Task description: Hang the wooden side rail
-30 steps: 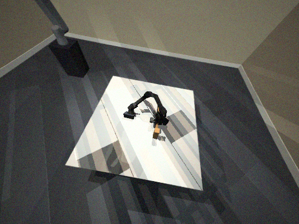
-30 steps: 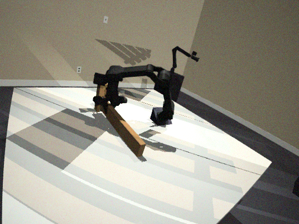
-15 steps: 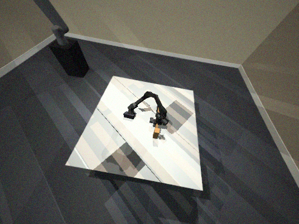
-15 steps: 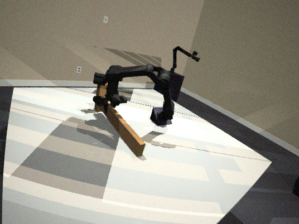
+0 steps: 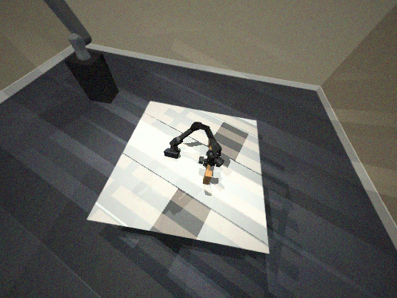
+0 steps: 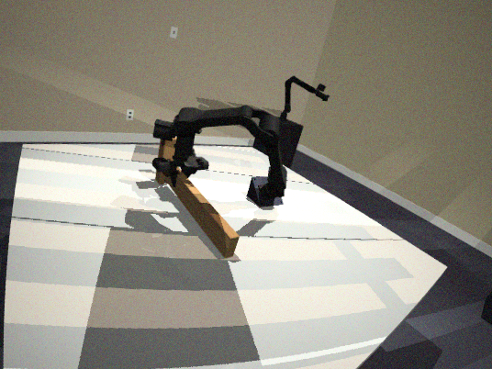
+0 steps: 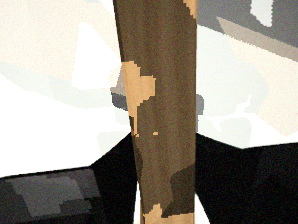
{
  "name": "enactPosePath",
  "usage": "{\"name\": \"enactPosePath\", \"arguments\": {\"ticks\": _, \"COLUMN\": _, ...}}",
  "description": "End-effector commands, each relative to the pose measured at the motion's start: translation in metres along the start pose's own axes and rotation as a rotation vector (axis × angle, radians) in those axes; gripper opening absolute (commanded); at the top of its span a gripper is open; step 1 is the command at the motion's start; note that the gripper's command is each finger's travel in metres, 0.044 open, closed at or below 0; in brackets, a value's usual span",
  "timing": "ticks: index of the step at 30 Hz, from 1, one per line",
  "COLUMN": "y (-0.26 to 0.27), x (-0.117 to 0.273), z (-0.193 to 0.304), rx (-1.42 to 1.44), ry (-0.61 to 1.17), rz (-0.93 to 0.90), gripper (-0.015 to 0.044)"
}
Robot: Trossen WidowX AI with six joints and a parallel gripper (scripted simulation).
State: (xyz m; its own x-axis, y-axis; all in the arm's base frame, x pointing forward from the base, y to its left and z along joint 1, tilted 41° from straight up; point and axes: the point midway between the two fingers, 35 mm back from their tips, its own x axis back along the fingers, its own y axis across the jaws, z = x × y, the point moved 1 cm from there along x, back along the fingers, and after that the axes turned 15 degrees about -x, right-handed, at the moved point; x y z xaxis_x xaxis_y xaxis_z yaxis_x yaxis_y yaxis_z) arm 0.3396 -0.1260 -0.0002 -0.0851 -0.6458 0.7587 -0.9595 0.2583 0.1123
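Note:
The wooden side rail (image 6: 206, 216) (image 7: 160, 110) slopes from the gripper down to its far end, which appears to touch the table (image 6: 321, 262) (image 5: 122, 193). My gripper (image 5: 209, 162) (image 6: 178, 171) (image 7: 155, 131) is shut on the rail near its other end, close to the post. The rail runs between the fingers in the wrist view. The headboard post (image 6: 166, 150) (image 5: 209, 171) stands upright just beyond the gripper in the exterior view. The gripper and arm cover the joint between rail and post. The hooks, slot and pins cannot be made out, so their contact cannot be told.
The arm's base (image 5: 172, 153) (image 6: 266, 195) stands on the table to one side of the rail. The arm arches over to the gripper. A dark pedestal (image 5: 96, 79) with a grey arm stands on the floor off the table. Shadows stripe the tabletop.

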Motion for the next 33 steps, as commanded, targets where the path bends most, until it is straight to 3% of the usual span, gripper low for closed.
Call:
{"name": "enactPosePath", "arguments": {"ticks": 1, "y": -0.0005, "x": 0.0052, "z": 0.0041, "rx": -0.002, "ry": 0.002, "rz": 0.013, "gripper": 0.0}}
{"name": "enactPosePath", "arguments": {"ticks": 33, "y": -0.0014, "x": 0.0037, "z": 0.007, "rx": -0.002, "ry": 0.002, "rz": 0.013, "gripper": 0.0}}
